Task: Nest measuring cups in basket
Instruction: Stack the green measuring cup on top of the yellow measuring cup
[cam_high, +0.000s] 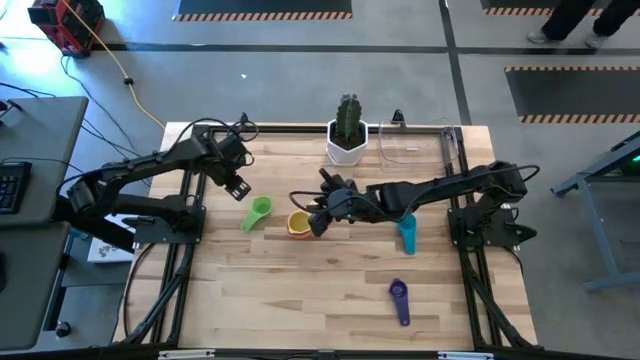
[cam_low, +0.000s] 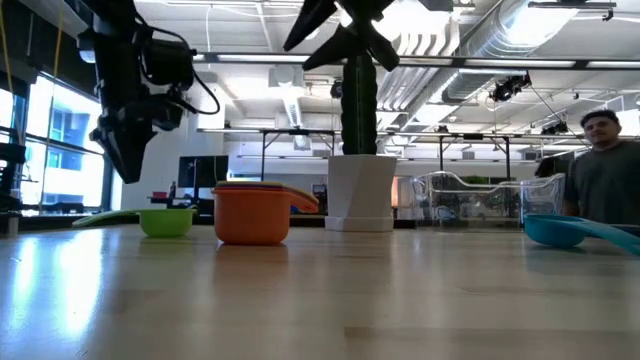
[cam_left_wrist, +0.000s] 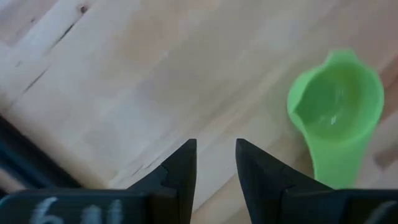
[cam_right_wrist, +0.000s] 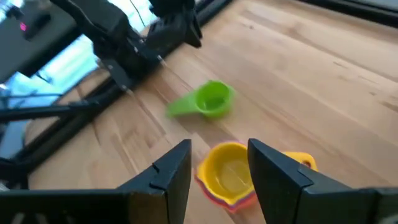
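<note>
A green measuring cup (cam_high: 257, 212) lies on the wood table left of centre, its handle toward the near left. Beside it a yellow cup (cam_right_wrist: 230, 169) sits nested in an orange-red one (cam_low: 252, 215). A teal cup (cam_high: 407, 233) and a purple cup (cam_high: 400, 298) lie farther right and nearer. The clear basket (cam_high: 415, 146) stands at the far edge, right of the cactus pot. My left gripper (cam_left_wrist: 216, 155) hangs open, pointing down, just left of the green cup (cam_left_wrist: 336, 112). My right gripper (cam_right_wrist: 219, 158) is open above the nested cups, clear of them.
A white pot with a cactus (cam_high: 347, 138) stands at the far edge, between the arms. Black frame rails run along the table's left and right sides. A person (cam_low: 605, 170) shows beyond the table in the low view. Bare wood lies toward the near edge.
</note>
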